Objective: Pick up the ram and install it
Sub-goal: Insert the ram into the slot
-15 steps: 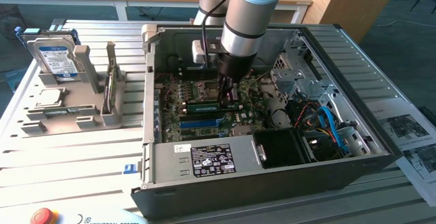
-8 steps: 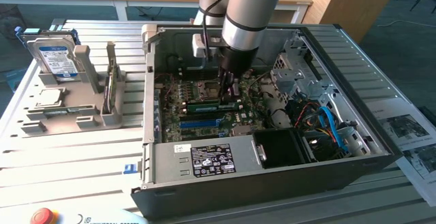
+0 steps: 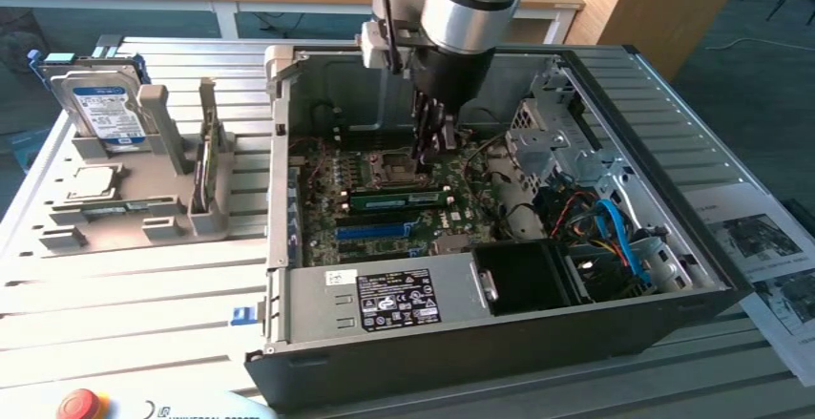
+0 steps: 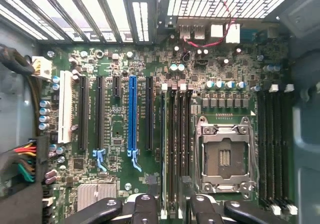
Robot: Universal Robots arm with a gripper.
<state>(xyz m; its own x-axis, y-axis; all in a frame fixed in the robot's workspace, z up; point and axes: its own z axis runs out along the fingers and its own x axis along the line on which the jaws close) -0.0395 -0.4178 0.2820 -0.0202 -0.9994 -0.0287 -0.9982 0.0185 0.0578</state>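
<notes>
The ram [image 3: 395,198], a long green stick with dark chips, stands on edge in a memory slot on the motherboard [image 3: 382,233], beside the processor socket [image 3: 388,164]. My gripper [image 3: 430,152] reaches down into the open computer case [image 3: 510,328] and hangs just above the ram's far end, apart from it. Its dark fingers [image 4: 145,206] are spread open with nothing between them. In the wrist view the gripper [image 4: 171,204] straddles the row of memory slots [image 4: 177,144] next to the silver socket [image 4: 224,156]. I cannot tell there which slot carries the ram.
A grey holder [image 3: 121,214] at the exterior view's left carries a hard drive with a blue label [image 3: 109,104] and a small silver processor [image 3: 92,182]. Cables [image 3: 612,233], a drive cage [image 3: 560,142] and the power supply [image 3: 395,300] crowd the case. A red stop button [image 3: 79,405] sits in front.
</notes>
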